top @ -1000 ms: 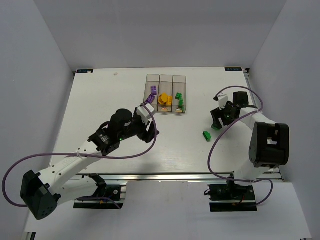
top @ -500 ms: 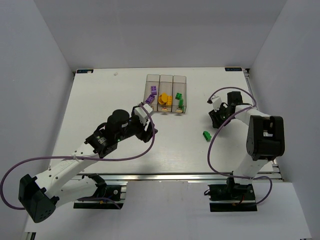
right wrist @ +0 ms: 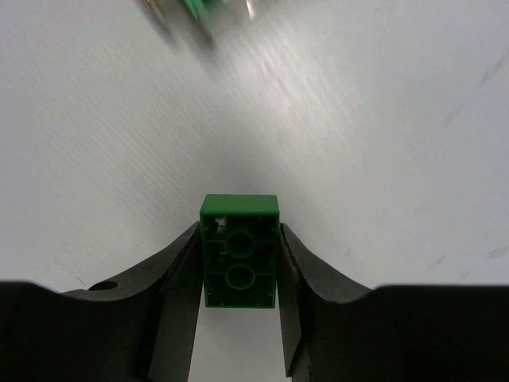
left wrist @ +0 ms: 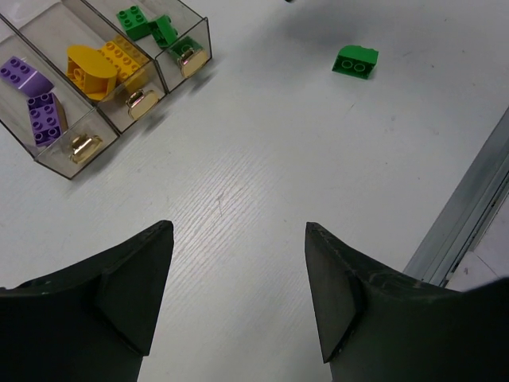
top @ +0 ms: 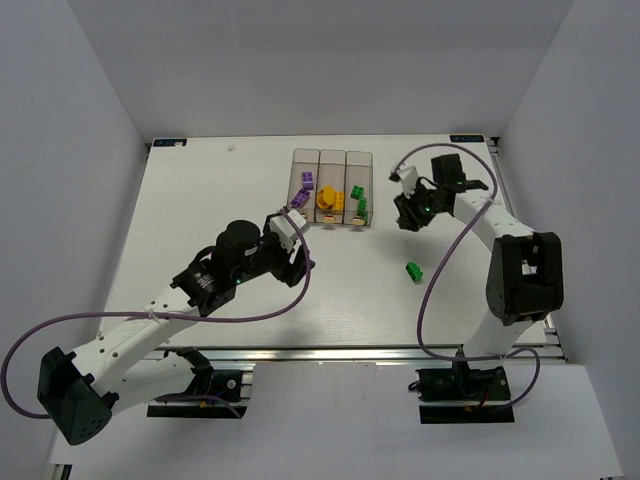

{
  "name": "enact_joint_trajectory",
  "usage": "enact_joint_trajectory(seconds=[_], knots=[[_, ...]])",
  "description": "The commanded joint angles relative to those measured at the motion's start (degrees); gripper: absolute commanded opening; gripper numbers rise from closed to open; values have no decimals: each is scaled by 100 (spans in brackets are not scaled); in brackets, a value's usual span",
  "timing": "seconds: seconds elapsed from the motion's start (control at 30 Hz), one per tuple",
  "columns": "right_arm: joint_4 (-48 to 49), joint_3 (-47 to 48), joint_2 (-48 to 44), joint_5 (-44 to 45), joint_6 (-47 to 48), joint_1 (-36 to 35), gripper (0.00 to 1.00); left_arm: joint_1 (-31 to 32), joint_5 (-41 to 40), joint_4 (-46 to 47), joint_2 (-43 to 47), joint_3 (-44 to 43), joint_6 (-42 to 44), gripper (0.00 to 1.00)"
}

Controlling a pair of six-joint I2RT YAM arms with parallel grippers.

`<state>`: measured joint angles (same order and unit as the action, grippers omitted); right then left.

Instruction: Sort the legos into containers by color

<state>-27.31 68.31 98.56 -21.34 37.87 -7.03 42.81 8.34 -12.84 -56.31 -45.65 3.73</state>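
Observation:
The three joined clear containers (top: 331, 188) stand at the table's back middle. The left one holds purple legos (left wrist: 44, 115), the middle one orange-yellow legos (left wrist: 107, 68), the right one green legos (left wrist: 147, 24). My right gripper (top: 408, 212) hovers to the right of the containers. It is shut on a green lego (right wrist: 238, 251), held with its hollow underside toward the camera. The containers' near end shows blurred at the top of the right wrist view (right wrist: 191, 12). Another green lego (top: 413, 270) lies loose on the table (left wrist: 355, 61). My left gripper (top: 293, 240) is open and empty just in front of the containers (left wrist: 238, 239).
The table's metal front rail (left wrist: 469, 215) runs at the right edge of the left wrist view. White walls enclose the table on the left, back and right. Purple cables loop from both arms over the table.
My right gripper has moved back and to the left toward the containers, carrying the green lego. My left gripper has hardly moved.

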Motion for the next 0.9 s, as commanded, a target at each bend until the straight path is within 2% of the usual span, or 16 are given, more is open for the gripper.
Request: enact_joint_trajectory(seconds=[0.0, 0.13, 0.3, 0.4, 0.5, 0.53, 0.57, 0.6, 0.7, 0.87], knots=[[-82, 831, -206, -581, -463, -623, 0, 0, 1, 36, 33, 65, 84, 77], [138, 1648, 407, -590, -956, -1151, 3, 0, -174, 62, 59, 161, 163, 78], [173, 3055, 1313, -99, -1360, -1380, 5, 0, -315, 203, 173, 328, 172, 80], [199, 3547, 1805, 121, -1615, -1380, 12, 0, -219, 299, 156, 372, 128, 80], [209, 3811, 2149, 245, -1730, -1380, 35, 0, -61, 466, 16, 373, -99, 81], [209, 3838, 2254, 236, -1730, -1372, 46, 0, 27, 510, -89, 364, -292, 80], [217, 3856, 2298, 218, -1739, -1354, 51, 0, 123, 563, -134, 364, -294, 80], [226, 3865, 2334, 201, -1748, -1363, 62, 0, 168, 729, -178, 381, -772, 80], [270, 3839, 2291, 43, -1765, -1345, 69, 0, 221, 1045, -397, 460, -1468, 77], [393, 3383, 1799, -10, -1914, -1284, 69, 114, 432, 1617, -985, 434, -2305, 69]])
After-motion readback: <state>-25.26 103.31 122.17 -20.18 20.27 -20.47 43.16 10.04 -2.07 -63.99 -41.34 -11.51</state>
